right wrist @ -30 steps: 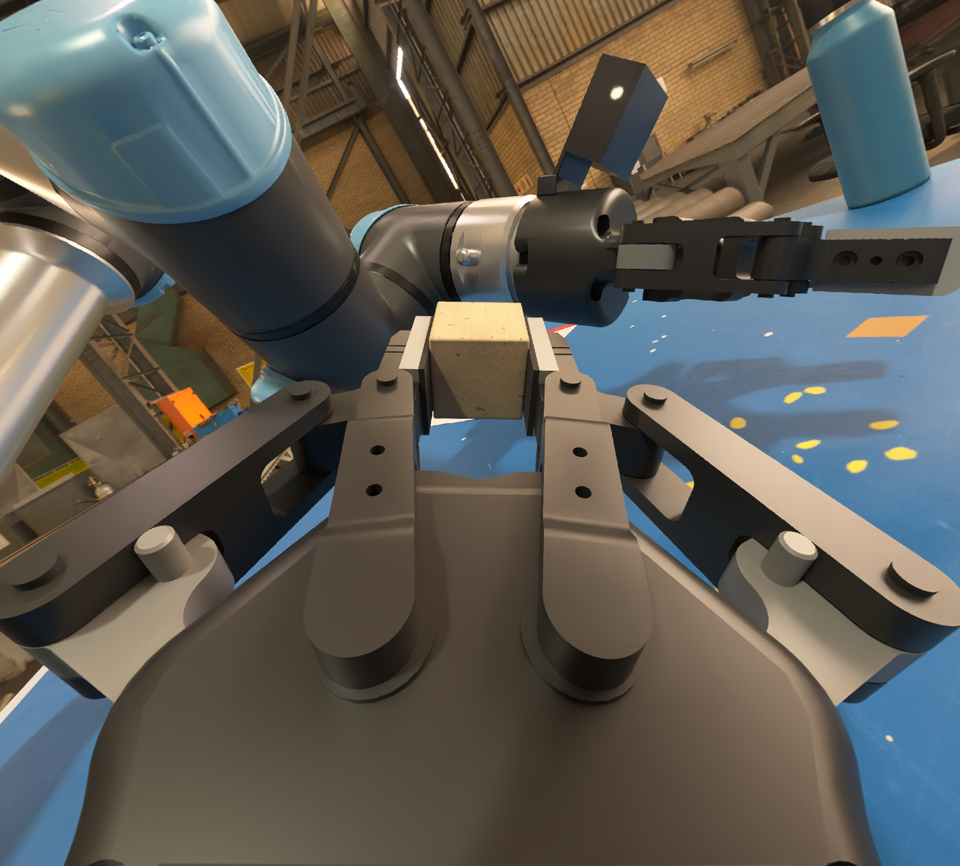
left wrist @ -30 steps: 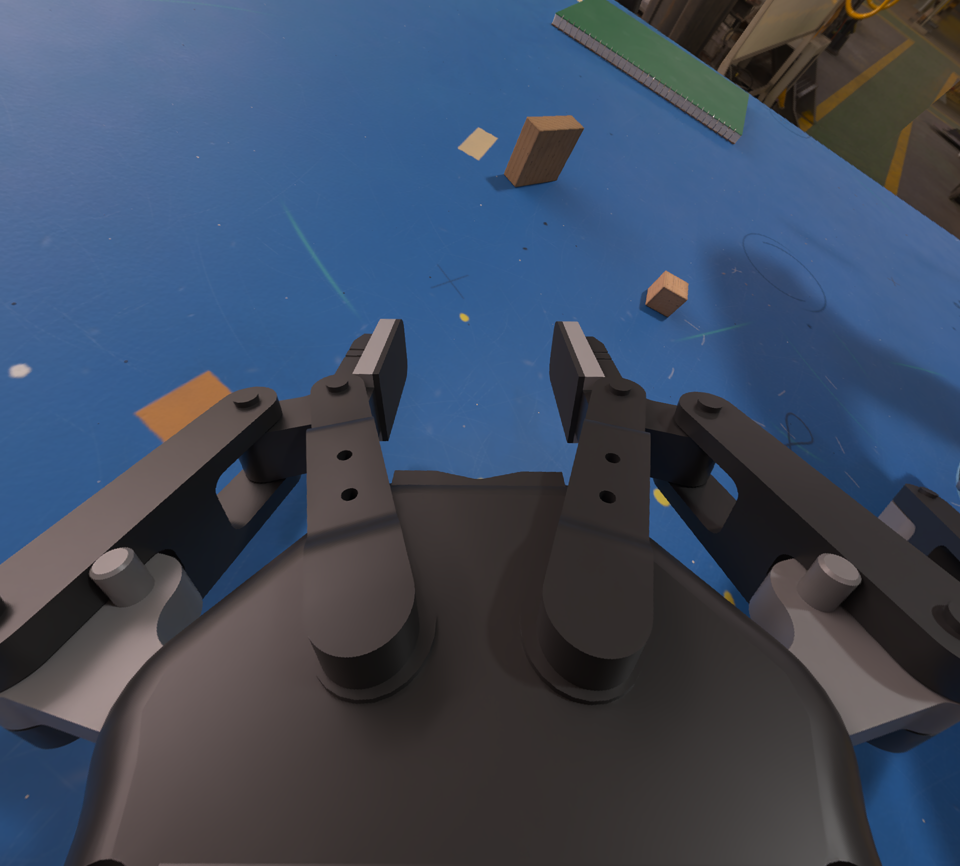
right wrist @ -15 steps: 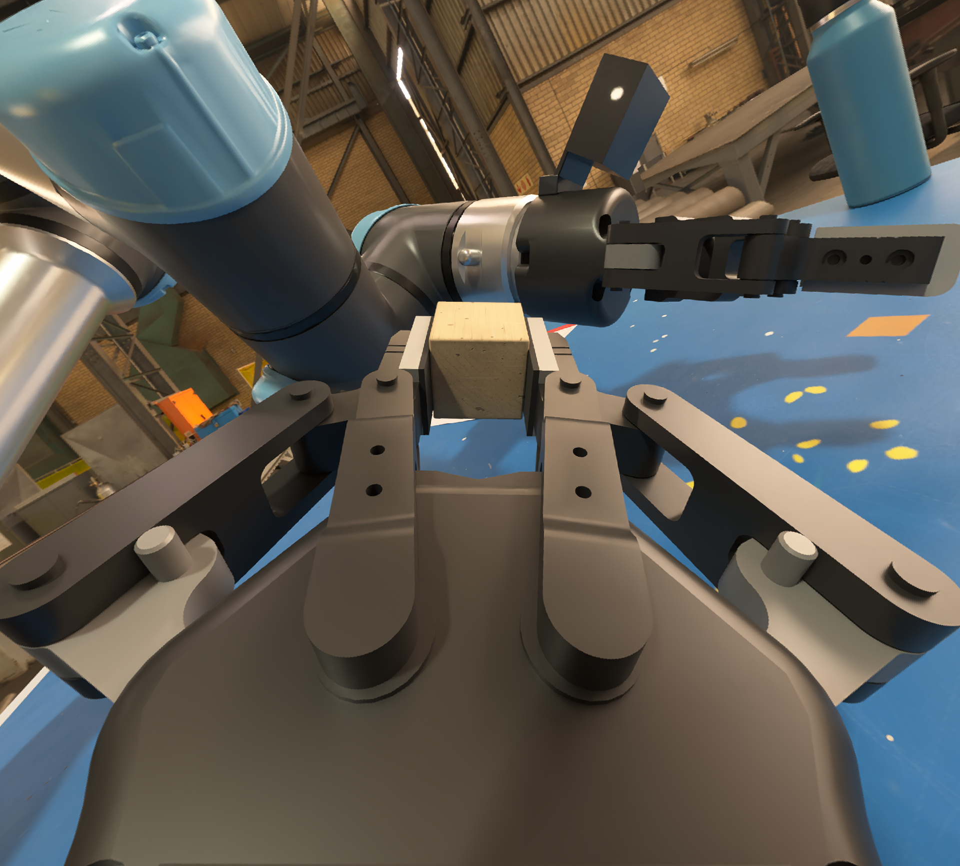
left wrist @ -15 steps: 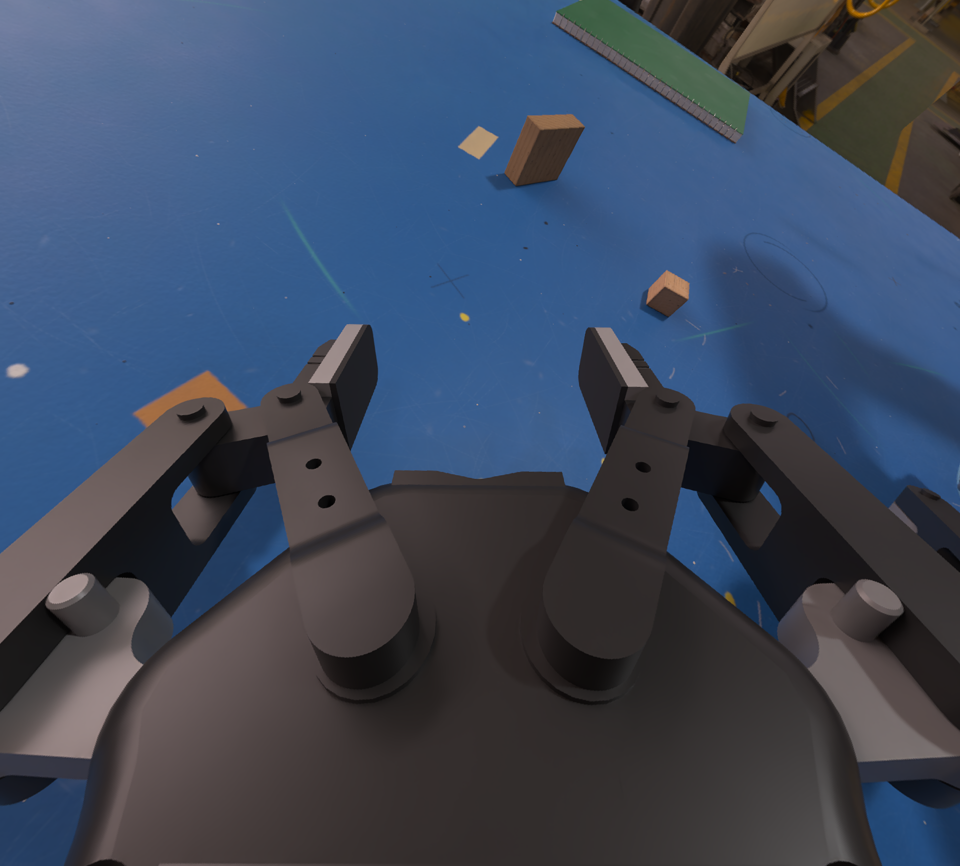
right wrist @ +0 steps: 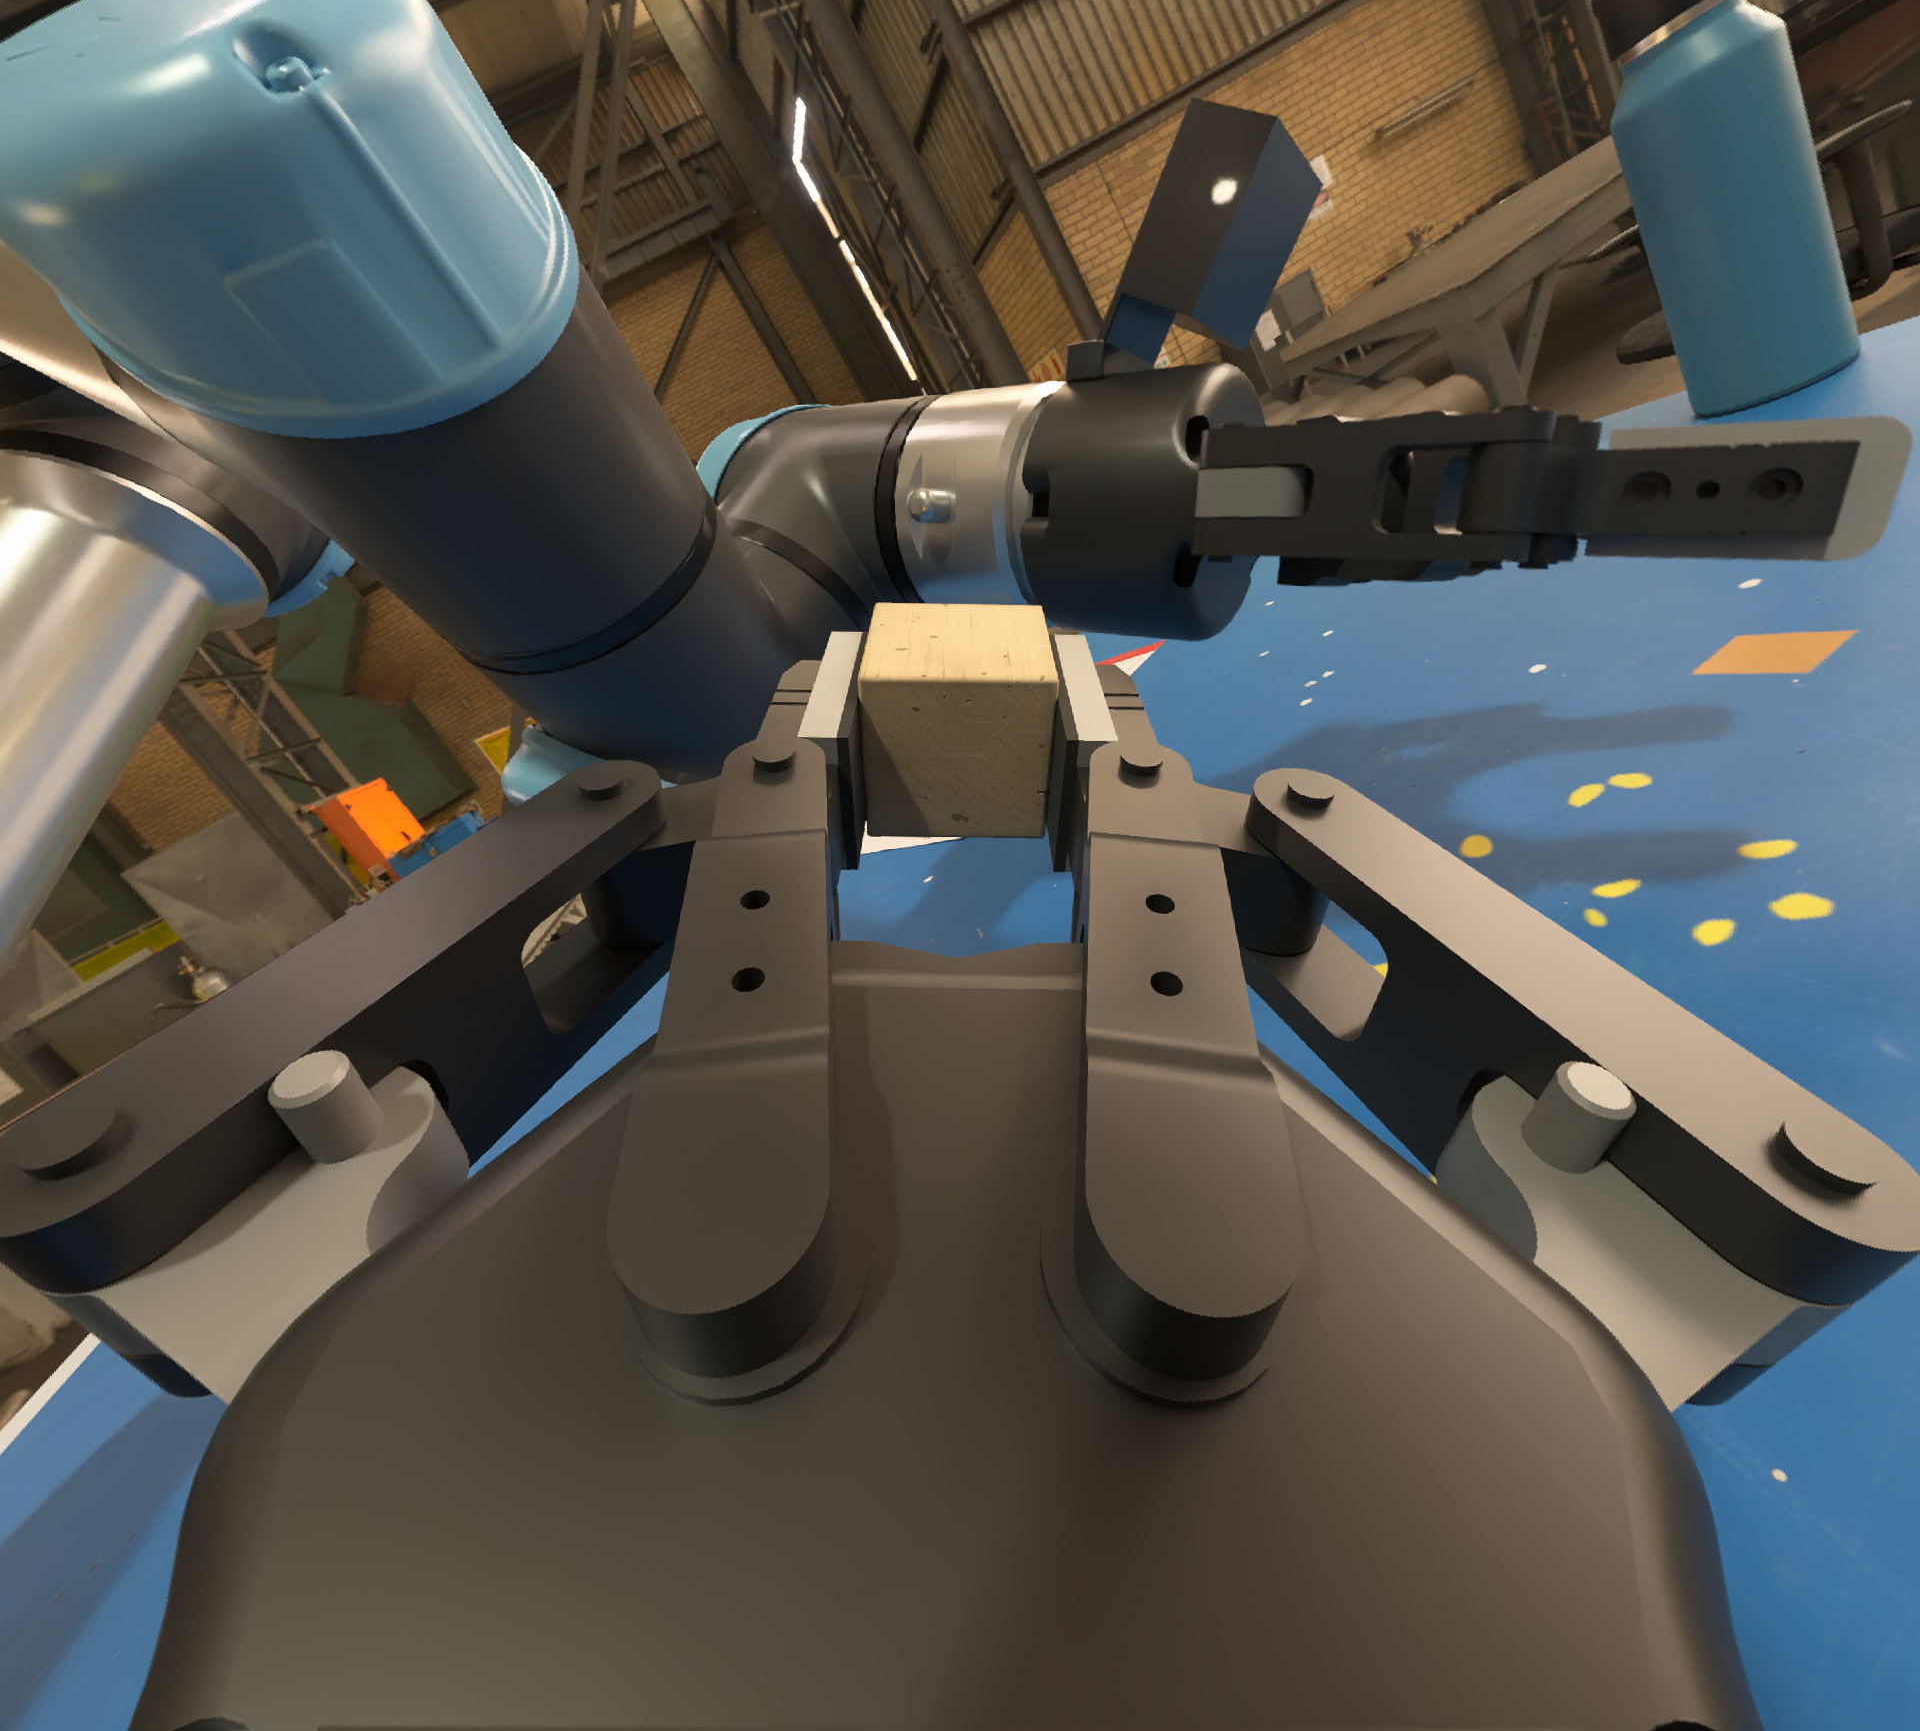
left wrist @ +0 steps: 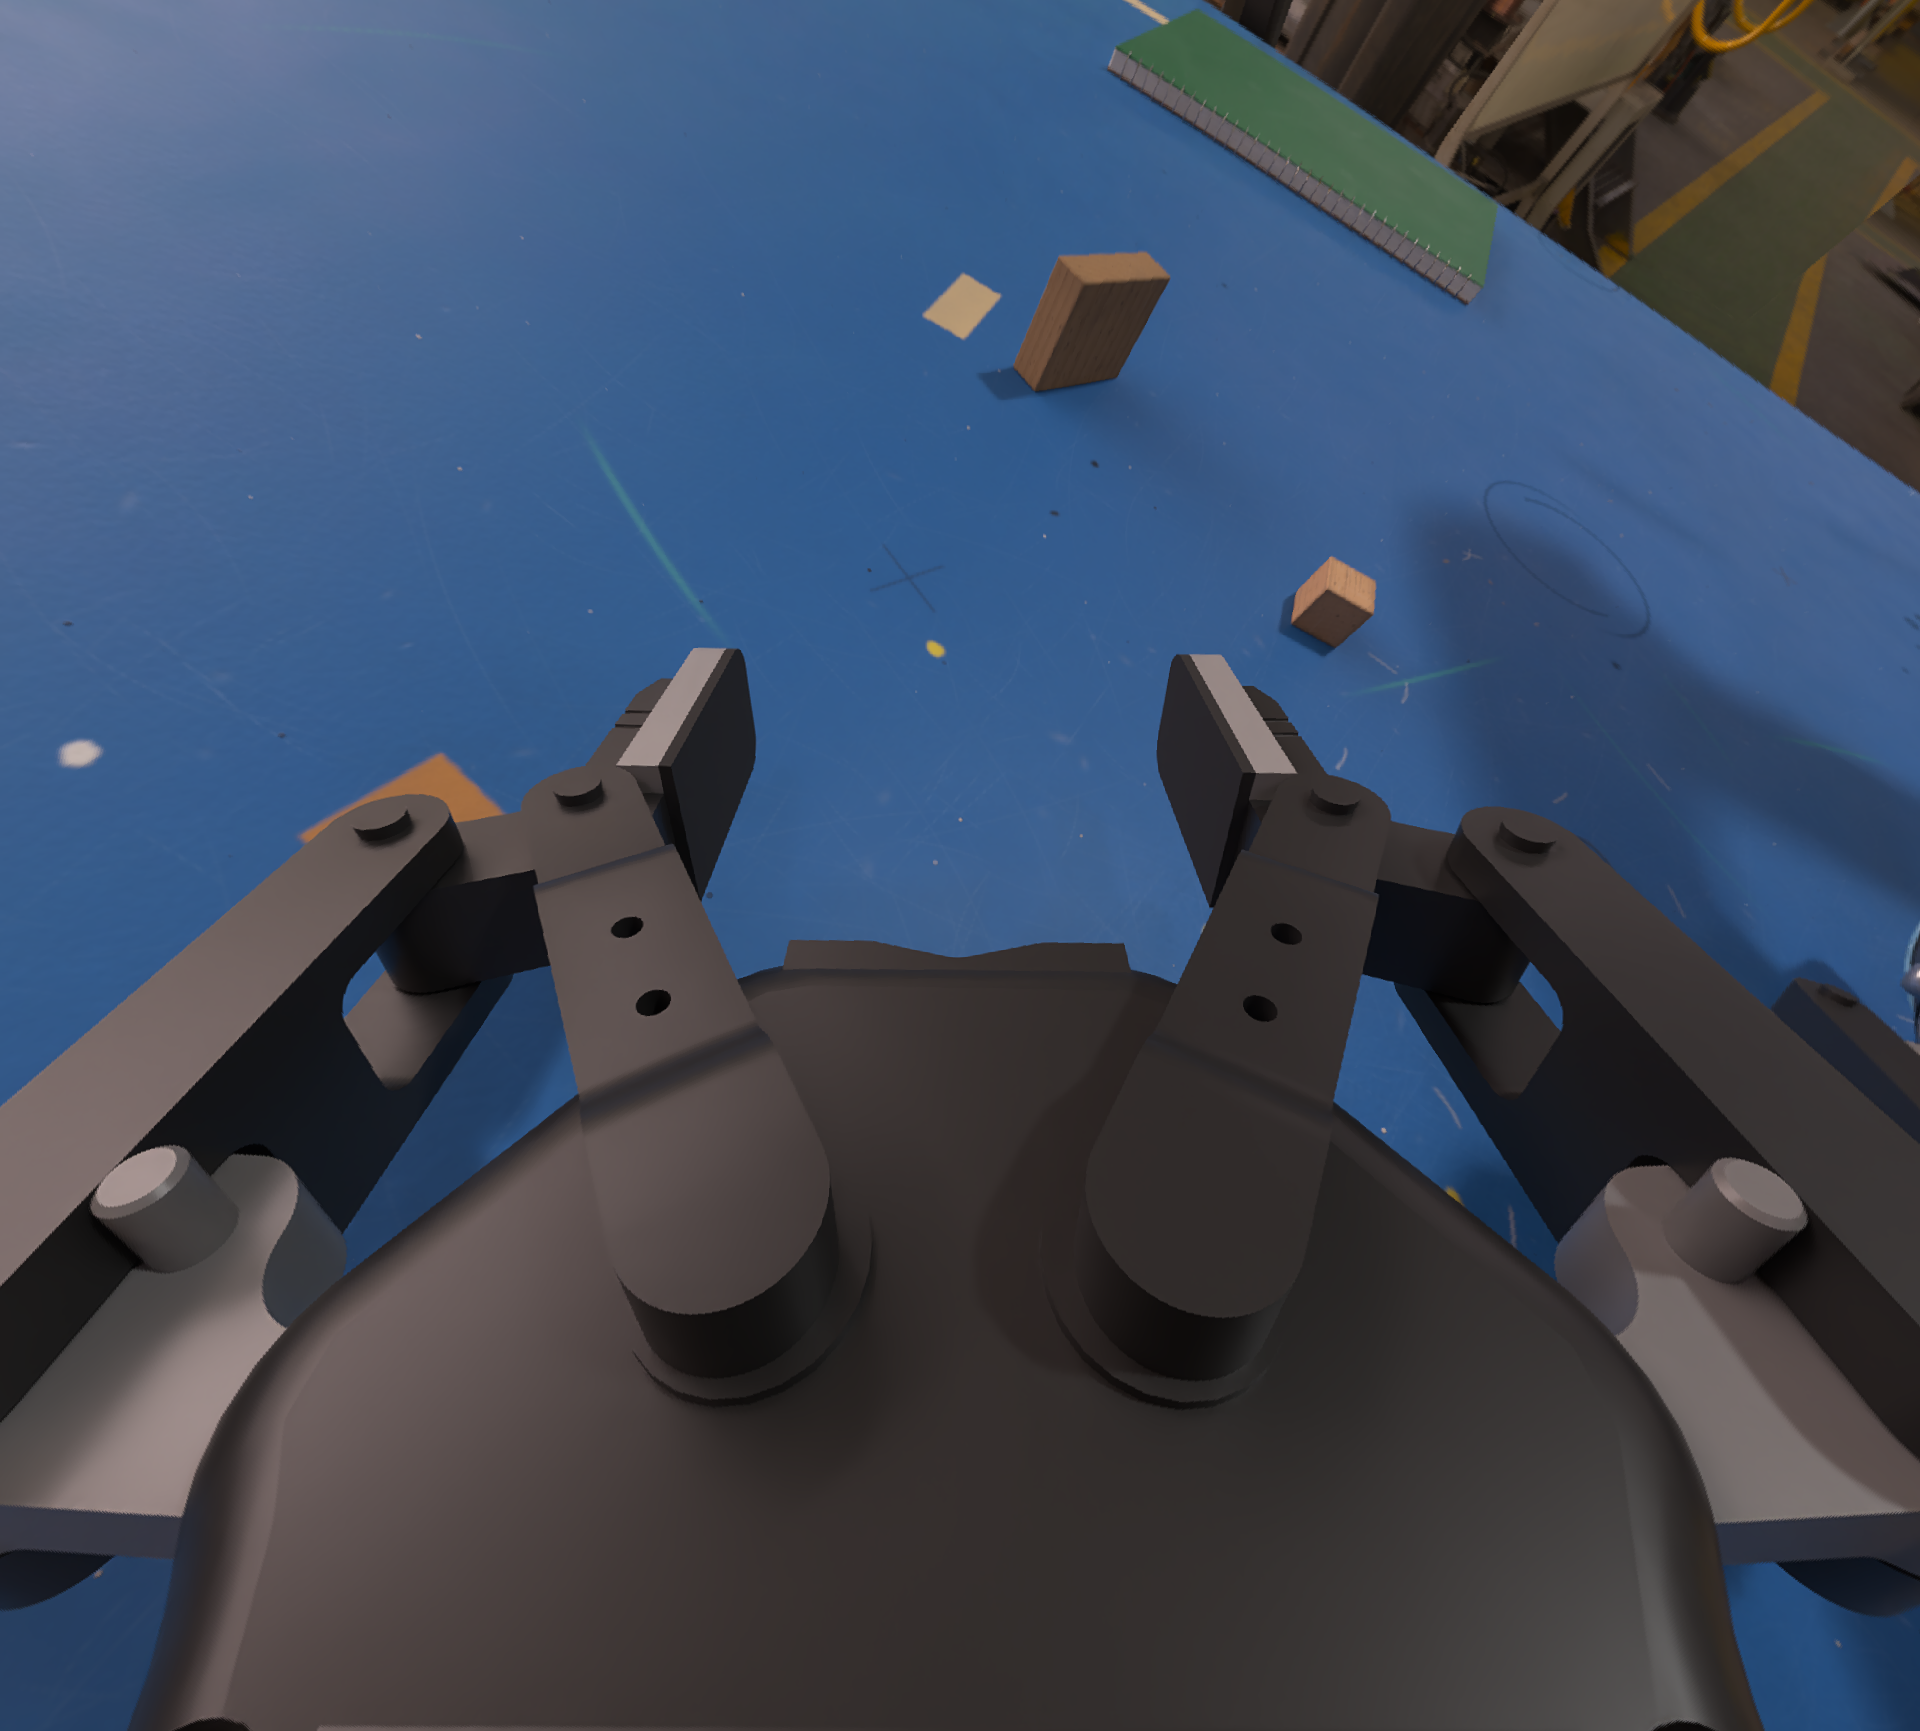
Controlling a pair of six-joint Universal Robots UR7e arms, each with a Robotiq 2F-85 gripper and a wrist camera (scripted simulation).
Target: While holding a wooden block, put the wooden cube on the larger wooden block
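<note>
In the left wrist view, a small wooden cube lies on the blue table, ahead and to the right of my left gripper. The larger wooden block stands upright farther off. My left gripper is open and empty, above the table. In the right wrist view, my right gripper is shut on a pale wooden block, held above the table. The left arm and left gripper cross that view side-on behind the block.
A green board lies at the table's far right edge. A blue bottle stands at the table's far side in the right wrist view. Flat tan and orange patches mark the tabletop.
My left gripper's fingers have spread wider apart. My right gripper and its pale block have not moved.
</note>
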